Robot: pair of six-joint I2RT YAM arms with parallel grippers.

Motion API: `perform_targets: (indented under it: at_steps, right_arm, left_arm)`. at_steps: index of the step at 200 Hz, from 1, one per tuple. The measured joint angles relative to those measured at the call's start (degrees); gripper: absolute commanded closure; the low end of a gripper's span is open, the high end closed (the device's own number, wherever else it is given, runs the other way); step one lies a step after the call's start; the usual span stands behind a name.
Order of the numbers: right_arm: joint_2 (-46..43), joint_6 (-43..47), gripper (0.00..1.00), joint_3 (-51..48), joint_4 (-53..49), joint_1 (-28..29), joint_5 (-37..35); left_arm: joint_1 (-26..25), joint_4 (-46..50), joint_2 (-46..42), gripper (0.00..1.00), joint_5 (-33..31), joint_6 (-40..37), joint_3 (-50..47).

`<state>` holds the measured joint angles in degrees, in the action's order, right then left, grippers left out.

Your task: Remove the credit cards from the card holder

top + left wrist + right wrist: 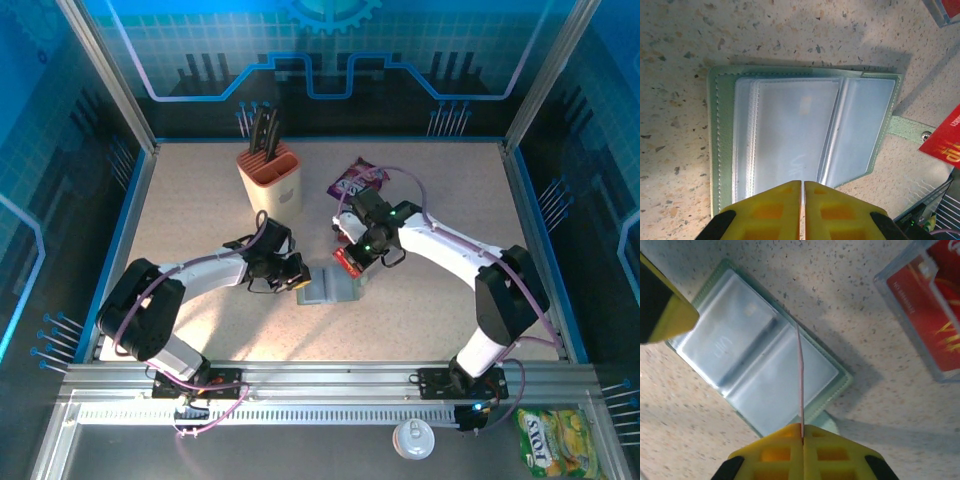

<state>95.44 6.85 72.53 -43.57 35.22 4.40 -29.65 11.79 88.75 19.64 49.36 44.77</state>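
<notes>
— Top external first: what's there, biggest down?
— One speckled beige table [200,230]. At its back, one beige and orange knife block [270,180] with dark handles sticking up, and one purple snack packet [357,180] to the right of it.
— And the holder?
— One flat grey-green bifold card holder [330,290], lying open near the table's middle between the two grippers, its two clear-sleeved panels facing up.
— Cards?
— Two that I can count, both red. One thin red card [800,375] stands edge-on over the holder, with the yellow fingers of the right gripper [802,427] clamped on it. The other red card [927,315] lies in a clear box on the table, apart from the holder.
— The other hand?
— At the holder's edge the left gripper [802,185] has its fingers slightly apart; they do not pinch it.
</notes>
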Motion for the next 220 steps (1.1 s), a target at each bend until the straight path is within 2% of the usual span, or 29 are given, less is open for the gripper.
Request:
perform_targets:
  at_steps: [45,91,145,220]
  right_arm:
    - [5.7,19.8,1.0,8.8,-8.1,0.0,-1.2]
    - [12.8,30.4,1.0,20.5,-15.3,-2.0,-1.4]
    - [20.0,36.8,1.0,32.8,-22.5,-6.5,-0.7]
    - [28.5,40.9,1.0,47.5,-29.3,-10.4,-0.6]
  left_arm:
    - [0.0,0.0,-0.4,0.88,-0.6,0.0,0.0]
    - [0.0,0.2,-1.5,0.88,-1.0,0.0,0.0]
    - [0.0,1.5,-2.6,0.87,-1.9,0.0,0.0]
    - [0.0,2.4,-2.5,0.87,-2.3,0.2,0.0]
